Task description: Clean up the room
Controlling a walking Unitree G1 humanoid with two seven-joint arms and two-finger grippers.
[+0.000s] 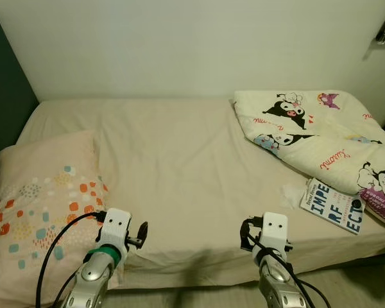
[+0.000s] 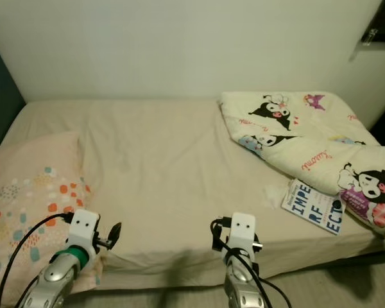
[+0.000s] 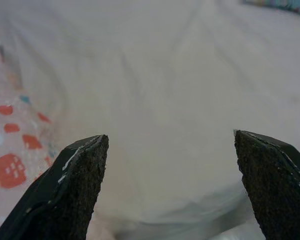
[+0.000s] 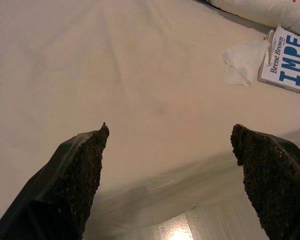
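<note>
Beige sheet covers most of the bed (image 1: 179,173) in front of me, and nearly all of the tidying looks undone. A pillow (image 1: 42,192) with coloured spots lies at my left, near the dark headboard, roughly where it belongs. At the far right a cartoon-print blanket (image 1: 321,138) sits bunched in a heap instead of spread flat. A book (image 1: 332,206) with big blue letters lies on the sheet just below that heap, its far corner tucked against the blanket's edge, and a crumpled white tissue (image 4: 245,62) touches the book's left side.

My left hand (image 3: 167,190) hovers over the near edge of the bed beside the pillow, fingers spread wide, nothing between them. My right hand (image 4: 170,185) hovers over the same edge further right, also spread and empty, with the tissue and book ahead of it and off to the right.

So, as I judge it: nothing is picked up yet. Left to do are the tissue (rubbish, I'd guess), the book, and straightening the blanket. The tissue and book lie nearest my right hand.
</note>
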